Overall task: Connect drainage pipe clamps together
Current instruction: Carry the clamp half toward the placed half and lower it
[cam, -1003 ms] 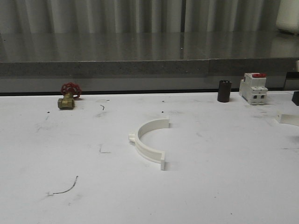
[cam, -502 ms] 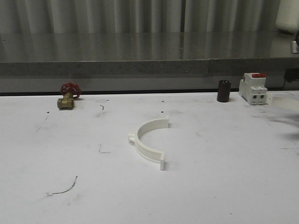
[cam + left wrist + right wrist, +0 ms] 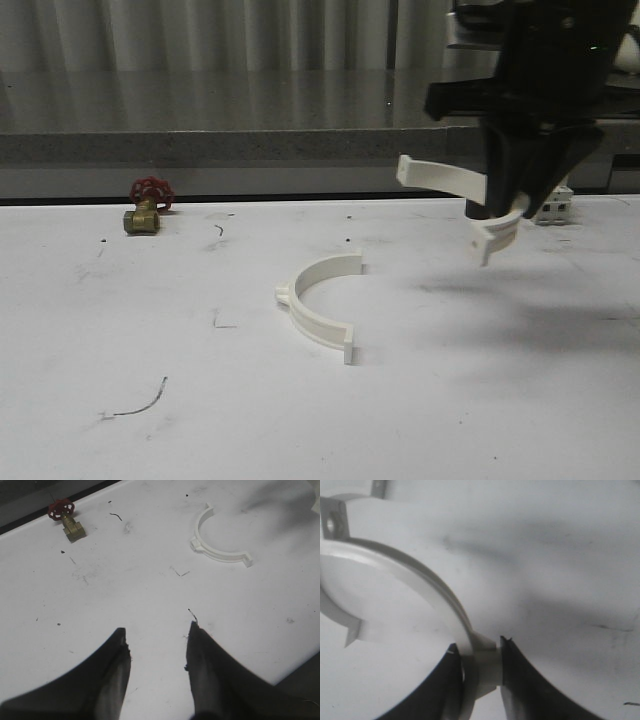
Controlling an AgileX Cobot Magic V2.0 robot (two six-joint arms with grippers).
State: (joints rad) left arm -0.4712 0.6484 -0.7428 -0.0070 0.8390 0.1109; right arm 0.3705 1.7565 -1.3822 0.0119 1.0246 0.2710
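Held clamp half (image 3: 455, 190): mid-arc hidden behind right gripper (image 3: 515, 205) in front view; in right wrist view its arc is cut by frame edge, close and blurred; breaker (image 3: 552, 205) mostly blocked by the arm; left gripper's (image 3: 156, 647) finger bases cut off by frame edge.

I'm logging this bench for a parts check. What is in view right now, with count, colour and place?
Clamp halves: 2, white; one lies on the table near the middle, one is held in the air to the right.
Valve: 1, brass with a red handwheel; far left of the table, by its back edge.
Breaker: 1, white; far right, mostly hidden behind the arm.
Left gripper: 1, dark; jaws apart above bare table.
Right gripper: 1, dark; jaws shut on the raised clamp half.
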